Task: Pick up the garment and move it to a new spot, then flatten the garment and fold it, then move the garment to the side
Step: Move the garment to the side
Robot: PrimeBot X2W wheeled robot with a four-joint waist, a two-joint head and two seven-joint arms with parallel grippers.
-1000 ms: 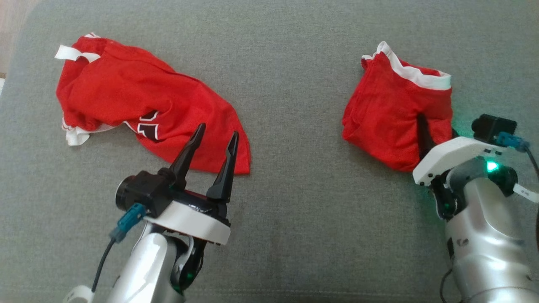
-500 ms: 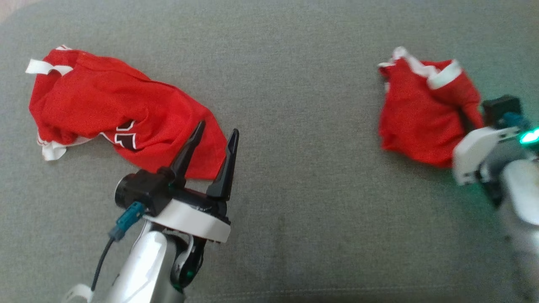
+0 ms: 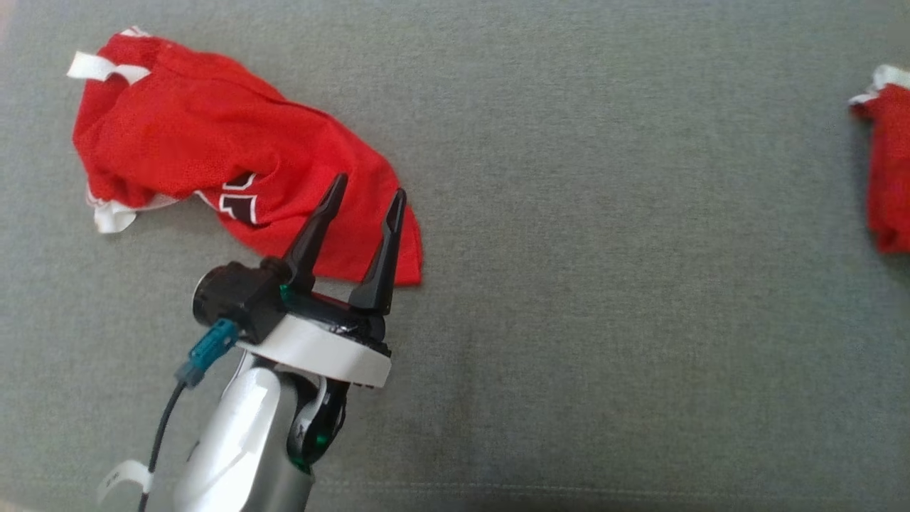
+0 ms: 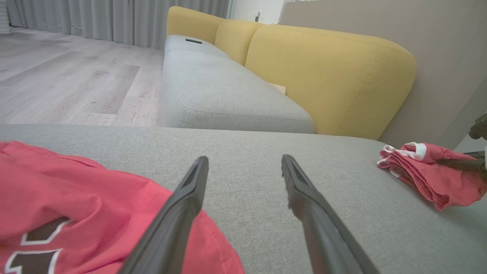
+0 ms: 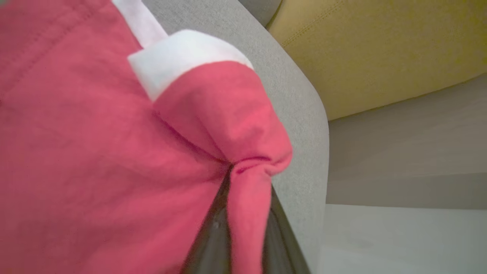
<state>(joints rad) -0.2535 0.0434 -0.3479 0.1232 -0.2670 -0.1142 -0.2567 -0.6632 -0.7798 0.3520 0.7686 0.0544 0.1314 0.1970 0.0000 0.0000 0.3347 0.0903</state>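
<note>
A red garment with a white band [image 5: 95, 152] lies at the right end of the grey cushion [image 3: 604, 284]; its edge shows at the right border of the head view [image 3: 889, 178]. My right gripper [image 5: 247, 182] is shut, pinching a fold of this garment, close to the cushion's edge. In the left wrist view the same garment [image 4: 426, 171] is bunched at the far right. A second red jersey with black numerals [image 3: 213, 149] lies crumpled at the left. My left gripper [image 3: 367, 185] hovers open over the jersey's right end, holding nothing.
A yellow sofa backrest [image 4: 327, 76] rises behind the cushion, with another grey seat [image 4: 213, 87] beyond it. Wooden floor [image 4: 68, 80] and grey curtains lie further off. The cushion's rounded edge [image 5: 304, 114] drops off just beside the held garment.
My right gripper has shut on the white-banded garment and pulled it far to the right, and the arm has left the head view. The head camera shifted slightly. The left arm has kept still.
</note>
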